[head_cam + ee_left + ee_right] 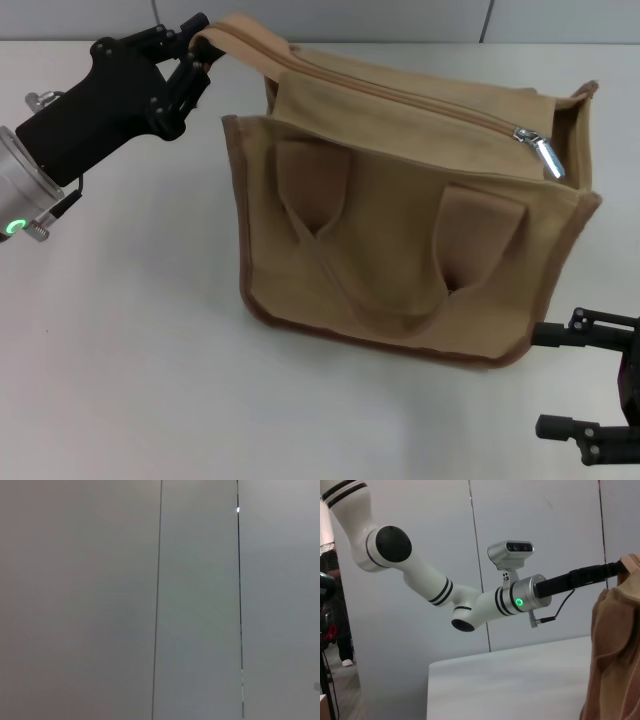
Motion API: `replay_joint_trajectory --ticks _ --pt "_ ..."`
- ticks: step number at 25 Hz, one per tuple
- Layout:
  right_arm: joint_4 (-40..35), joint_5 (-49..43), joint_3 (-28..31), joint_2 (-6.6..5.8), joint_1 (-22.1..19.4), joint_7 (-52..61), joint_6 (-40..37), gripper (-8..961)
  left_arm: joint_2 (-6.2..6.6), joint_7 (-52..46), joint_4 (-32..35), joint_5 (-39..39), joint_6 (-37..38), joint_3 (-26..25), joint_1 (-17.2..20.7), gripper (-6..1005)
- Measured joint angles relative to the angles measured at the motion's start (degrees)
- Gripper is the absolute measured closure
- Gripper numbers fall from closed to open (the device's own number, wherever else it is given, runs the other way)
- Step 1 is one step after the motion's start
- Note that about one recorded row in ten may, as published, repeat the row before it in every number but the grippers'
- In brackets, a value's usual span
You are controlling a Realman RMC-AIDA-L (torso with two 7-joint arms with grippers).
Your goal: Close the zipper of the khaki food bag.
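Nearest to us, at the near right corner of the white table point(130, 380), we see the right gripper point(590, 385) lying low beside the bag's near right bottom corner, its two black fingers point(585, 332) spread wide with nothing between them and not touching the cloth. Just beyond it stands the khaki food bag point(400, 240), upright in the middle of the table and reaching toward the right, its broad front face turned to us with one looped handle point(380, 300) hanging flat against that face. Along the bag's top runs the zipper point(400, 98), a tan tape line going from the far left corner to the right end, where the silver slider point(530, 135) sits with its pull tab point(551, 160) hanging down; the tape looks joined along the whole stretch we can see. Farthest off, at the far left, the left gripper point(198, 52) is clamped on the fabric tab at the bag's far left top corner, holding that end of the zipper raised. In the right wrist view we see the left arm point(470, 605) reaching across to the bag's edge, a grey panelled wall point(545, 540) behind it.
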Motion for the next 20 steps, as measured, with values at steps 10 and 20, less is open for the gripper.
replay_joint_trajectory --ticks 10,20 --pt "0.53 -0.05 -0.13 0.12 1.3 0.71 1.96 173 1.83 -23.42 21.88 9.37 0.49 5.71 4.77 565" --pt "3.52 -0.29 -0.33 0.12 3.37 1.12 3.75 174 5.49 -34.62 24.35 13.22 19.42 5.23 4.6 299"
